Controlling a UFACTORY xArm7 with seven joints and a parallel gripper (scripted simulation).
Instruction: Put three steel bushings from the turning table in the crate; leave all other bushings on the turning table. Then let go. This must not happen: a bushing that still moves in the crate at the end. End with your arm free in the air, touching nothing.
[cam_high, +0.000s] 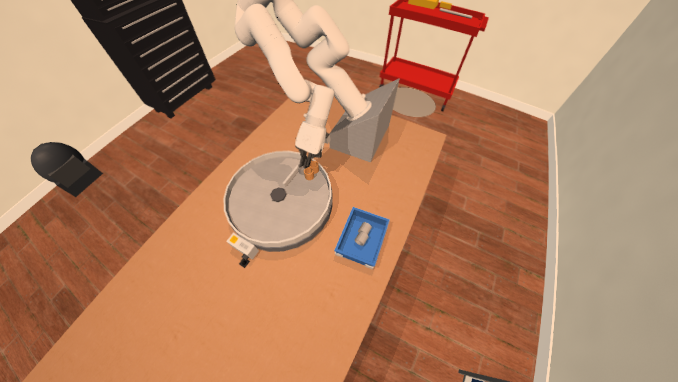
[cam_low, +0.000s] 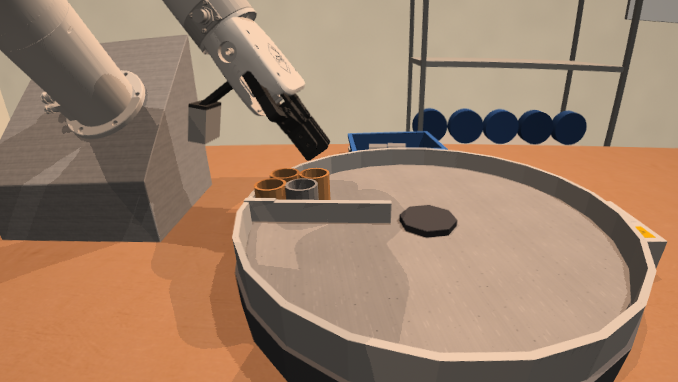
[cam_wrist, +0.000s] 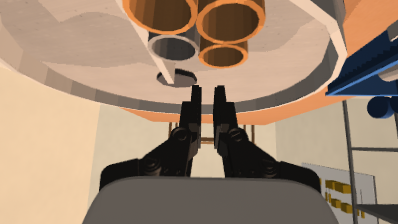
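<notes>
Standing among three orange bushings (cam_low: 316, 180), one grey steel bushing (cam_low: 301, 189).

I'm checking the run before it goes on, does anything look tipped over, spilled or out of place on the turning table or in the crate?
Nothing stands out. Three orange bushings and one steel bushing stand upright, bunched against the bar on the turning table. The steel bushings in the crate lie on their sides. The gripper is partly open and empty.

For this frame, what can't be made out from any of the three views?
- Crate count: top view shows steel pieces end to end, too small to tell whether two or more; exterior view shows only the crate's rim.
- Bushing bases: exterior view, hidden behind the bar.
- Gripper height above the bushings: not clear.
</notes>
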